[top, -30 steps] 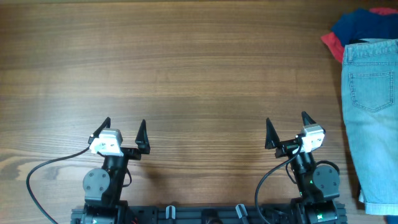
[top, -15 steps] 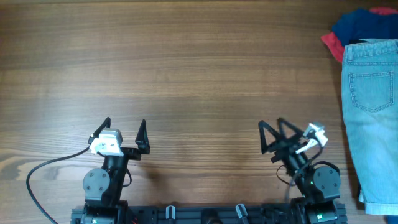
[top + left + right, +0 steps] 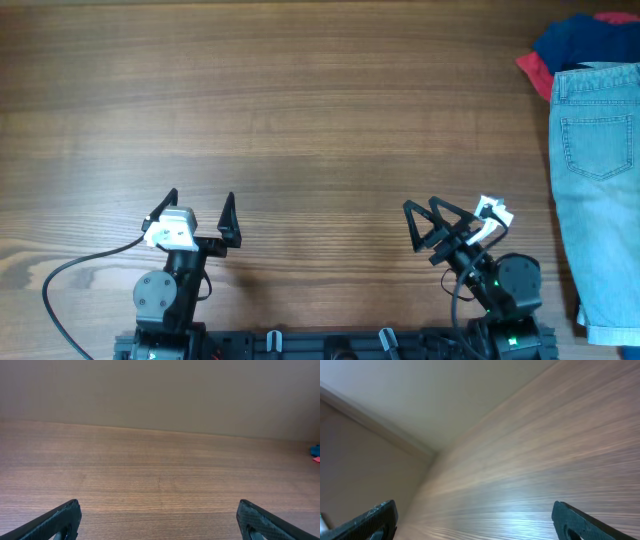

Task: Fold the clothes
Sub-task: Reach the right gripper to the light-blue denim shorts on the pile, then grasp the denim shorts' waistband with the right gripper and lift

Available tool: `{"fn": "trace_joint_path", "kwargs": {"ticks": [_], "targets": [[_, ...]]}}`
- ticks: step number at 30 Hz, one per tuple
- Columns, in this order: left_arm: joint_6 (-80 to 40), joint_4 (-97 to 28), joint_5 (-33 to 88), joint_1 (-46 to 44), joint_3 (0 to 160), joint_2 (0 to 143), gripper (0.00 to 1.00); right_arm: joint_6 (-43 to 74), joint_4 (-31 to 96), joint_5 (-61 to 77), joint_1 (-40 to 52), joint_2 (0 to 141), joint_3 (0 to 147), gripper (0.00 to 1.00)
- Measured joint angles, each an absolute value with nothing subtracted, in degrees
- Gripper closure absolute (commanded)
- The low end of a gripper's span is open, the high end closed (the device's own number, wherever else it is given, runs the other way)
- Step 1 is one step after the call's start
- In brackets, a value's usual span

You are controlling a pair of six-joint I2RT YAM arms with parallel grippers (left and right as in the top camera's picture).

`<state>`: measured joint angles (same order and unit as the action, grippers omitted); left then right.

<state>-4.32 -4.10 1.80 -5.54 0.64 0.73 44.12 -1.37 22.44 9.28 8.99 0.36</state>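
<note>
Seeing left gripper point(image 3: 200, 198) parked on the left by the near edge of the table point(image 3: 320, 100), jaws spread fully wide, holding nothing, touching nothing. Confirming from left wrist view: fingertips point(image 3: 65, 516) far apart over bare wood, nothing between them. Finding right gripper point(image 3: 424, 208) on the right by the same near edge, rolled to a tilt and angled leftward, jaws likewise spread wide and empty. Right wrist view blurred, showing only slanted wood and wall point(image 3: 420, 400). Locating clothes at the right edge, well apart from both grippers:
- light blue denim shorts point(image 3: 600, 190) lying flat along that edge, back pocket up
- dark blue garment point(image 3: 580, 38) bunched at the far right corner
- red garment point(image 3: 534, 70) poking out beneath it, just beside the waistband corner
</note>
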Motion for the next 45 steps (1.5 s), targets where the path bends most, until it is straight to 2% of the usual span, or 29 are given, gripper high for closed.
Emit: {"fn": "trace_joint_path", "kwargs": {"ticks": [9,13,15,19,21,24,29,34,40,45], "targets": [[-4.32,-4.1,1.78,-5.54,0.64,0.73,0.0,33.43,-5.58,25.56,9.26,14.11,3.18,0.01],[-4.34,-4.1,1.78,-5.54,0.64,0.73,0.0,25.08,-3.49,27.24,9.26,16.97,19.35,0.0],[-4.34,-4.1,1.78,-5.52,0.64,0.73,0.0,19.9,6.52,23.97,9.26,19.81,27.53,0.0],[-4.32,-4.1,1.8,-5.54,0.64,0.75,0.0,12.19,21.56,5.5,9.21,33.8,42.02,0.0],[-4.34,-4.12,1.8,-5.54,0.64,0.75,0.0,8.62,23.38,-5.82,8.78,43.7,47.92,0.0],[-4.34,-4.12,1.78,-5.54,0.64,0.78,0.0,4.86,24.49,-13.87,6.13,55.68,54.04,0.0],[-4.32,-4.1,1.8,-5.54,0.64,0.8,0.0,-1.98,25.23,-19.59,-1.3,75.9,62.67,0.0],[-4.32,-4.1,1.8,-5.54,0.64,0.8,0.0,-7.77,22.87,-21.06,-6.04,87.72,66.85,0.0],[-4.32,-4.12,1.8,-5.54,0.64,0.8,0.0,-11.07,34.7,-29.1,-12.49,110.3,84.49,0.0],[-4.32,-4.1,1.78,-5.54,0.64,0.8,0.0,-14.98,27.46,-32.51,-12.8,115.07,87.66,0.0]]}}
